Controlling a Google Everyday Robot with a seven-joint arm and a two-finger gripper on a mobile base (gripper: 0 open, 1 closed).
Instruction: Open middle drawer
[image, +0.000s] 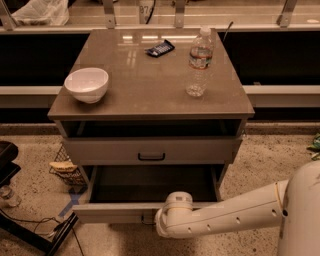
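A: Cabinet top (150, 95): white bowl (86, 84) on the left, clear water bottle (199, 62) upright on the right, a dark blue packet (160, 48) lying flat at the far edge between them. All three well apart.

B: And the top drawer (110, 151)?

A: Shut. Its flat front sits in line with the cabinet frame, and the small black bar handle (151, 157) at centre has nothing touching it. Above it is a dark open recess under the top. Below it the middle drawer (110, 212) stands pulled out toward the near side, showing a dark interior.

B: Where is the arm?

A: The white arm (235, 217) comes in from the lower right and runs leftward, low. Its rounded wrist lies against the near front of the middle drawer, right of centre.

B: The gripper?

A: The gripper (161, 223) is at the arm's left end, down at that lower front and mostly hidden by the wrist. Whether it grips anything, I cannot tell.

B: The floor?

A: A wire basket (65, 167) sits left of the cabinet.
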